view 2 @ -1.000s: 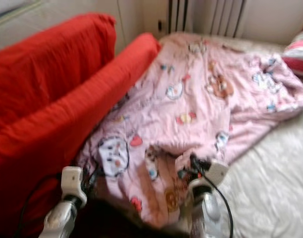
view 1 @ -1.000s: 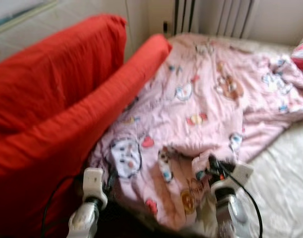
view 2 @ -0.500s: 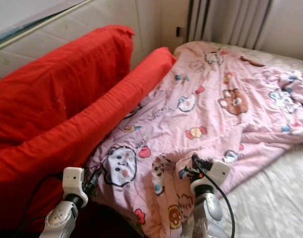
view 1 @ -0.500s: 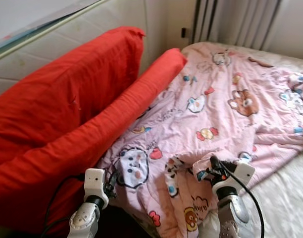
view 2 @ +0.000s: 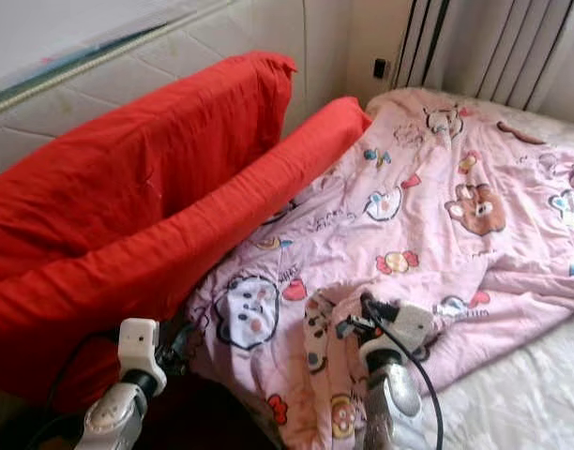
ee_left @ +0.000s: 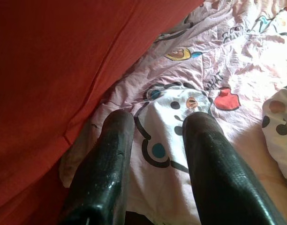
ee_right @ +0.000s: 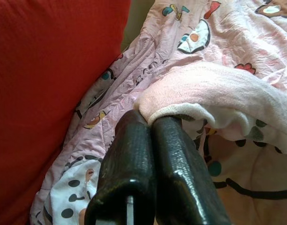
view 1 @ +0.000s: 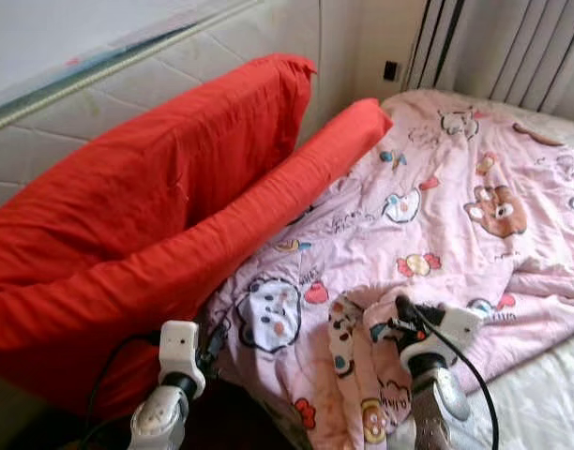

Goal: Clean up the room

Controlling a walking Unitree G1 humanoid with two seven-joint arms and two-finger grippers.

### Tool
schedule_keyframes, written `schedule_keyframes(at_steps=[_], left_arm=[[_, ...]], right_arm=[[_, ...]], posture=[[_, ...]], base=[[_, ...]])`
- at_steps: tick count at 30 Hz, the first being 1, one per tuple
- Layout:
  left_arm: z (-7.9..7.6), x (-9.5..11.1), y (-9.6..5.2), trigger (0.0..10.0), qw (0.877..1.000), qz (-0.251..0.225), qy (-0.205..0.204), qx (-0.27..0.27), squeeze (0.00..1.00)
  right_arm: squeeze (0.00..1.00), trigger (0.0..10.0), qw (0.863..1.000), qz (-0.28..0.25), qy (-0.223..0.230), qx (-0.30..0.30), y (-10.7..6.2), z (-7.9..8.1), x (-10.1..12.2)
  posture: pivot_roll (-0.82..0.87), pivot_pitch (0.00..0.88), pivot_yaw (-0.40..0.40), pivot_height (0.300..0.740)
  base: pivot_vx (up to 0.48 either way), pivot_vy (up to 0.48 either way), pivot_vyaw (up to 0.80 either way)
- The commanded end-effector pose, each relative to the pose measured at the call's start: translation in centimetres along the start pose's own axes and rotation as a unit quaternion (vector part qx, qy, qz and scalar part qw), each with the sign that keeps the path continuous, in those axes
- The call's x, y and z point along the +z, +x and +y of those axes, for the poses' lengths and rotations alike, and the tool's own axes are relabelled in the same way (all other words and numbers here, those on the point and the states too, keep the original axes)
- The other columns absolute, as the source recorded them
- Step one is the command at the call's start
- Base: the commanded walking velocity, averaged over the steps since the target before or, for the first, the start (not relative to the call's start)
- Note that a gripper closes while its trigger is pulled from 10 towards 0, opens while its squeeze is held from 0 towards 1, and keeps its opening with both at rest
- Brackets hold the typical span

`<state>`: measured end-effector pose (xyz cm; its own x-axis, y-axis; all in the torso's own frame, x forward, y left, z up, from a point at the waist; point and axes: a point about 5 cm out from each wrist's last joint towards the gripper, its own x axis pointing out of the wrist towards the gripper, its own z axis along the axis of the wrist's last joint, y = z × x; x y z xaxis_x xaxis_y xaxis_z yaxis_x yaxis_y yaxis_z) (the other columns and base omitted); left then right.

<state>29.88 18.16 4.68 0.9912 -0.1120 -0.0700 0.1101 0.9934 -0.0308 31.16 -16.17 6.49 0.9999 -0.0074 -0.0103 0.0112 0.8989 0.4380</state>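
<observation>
Bed (view 1: 550, 394), red cushions, pink quilt: our right pincer grips a fold of the quilt.

Against the padded wall lean two long red cushions (view 1: 156, 216), coarse-woven and plump; the quilt (view 1: 437, 206), thin crinkled cotton printed with cartoons, runs lengthwise alongside them toward the far curtains. We have our right pincer (ee_right: 150, 123) closed on a raised fold near the quilt's near end, while our left pincer (ee_left: 155, 131), fingers apart, hovers over the quilt's edge beside the cushion.
</observation>
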Motion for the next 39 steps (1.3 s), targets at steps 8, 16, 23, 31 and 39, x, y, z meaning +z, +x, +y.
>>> schedule_keyframes(at_steps=[8, 16, 23, 31, 39], left_arm=[[0.26, -0.69, -0.64, 10.0, 1.0, 0.008, -0.006, 0.004, 0.0], [0.24, -0.7, -0.65, 10.0, 1.0, 0.008, -0.007, 0.001, 0.0], [0.11, -0.6, -0.52, 10.0, 1.0, 0.007, -0.008, -0.003, 0.0], [0.16, -0.57, -0.54, 10.0, 1.0, 0.006, -0.006, -0.005, 0.0], [0.02, -0.63, -0.59, 10.0, 1.0, 0.005, -0.009, -0.005, 0.0]], right_arm=[[0.0, 10.0, 1.0, 0.006, -0.012, -0.002, -0.24, 0.05, -0.28], [0.0, 10.0, 1.0, 0.002, -0.018, -0.002, -0.18, 0.12, -0.15], [0.0, 10.0, 1.0, -0.002, -0.028, -0.002, -0.09, 0.15, -0.02], [0.0, 10.0, 1.0, 0.001, -0.03, -0.001, -0.2, 0.37, -0.36], [0.0, 10.0, 0.999, -0.003, -0.035, -0.003, -0.18, 0.18, -0.12]], posture=[[-0.03, 0.191, 0.043, 0.724], [-0.04, 0.182, 0.046, 0.724], [-0.04, 0.174, 0.047, 0.724], [-0.03, 0.167, 0.05, 0.724], [-0.03, 0.169, 0.044, 0.724]], base=[[0.0, 0.0, 0.0], [0.0, 0.0, 0.0], [0.0, 0.0, 0.0], [0.0, 0.0, 0.0], [-0.098, 0.0, 0.0]])
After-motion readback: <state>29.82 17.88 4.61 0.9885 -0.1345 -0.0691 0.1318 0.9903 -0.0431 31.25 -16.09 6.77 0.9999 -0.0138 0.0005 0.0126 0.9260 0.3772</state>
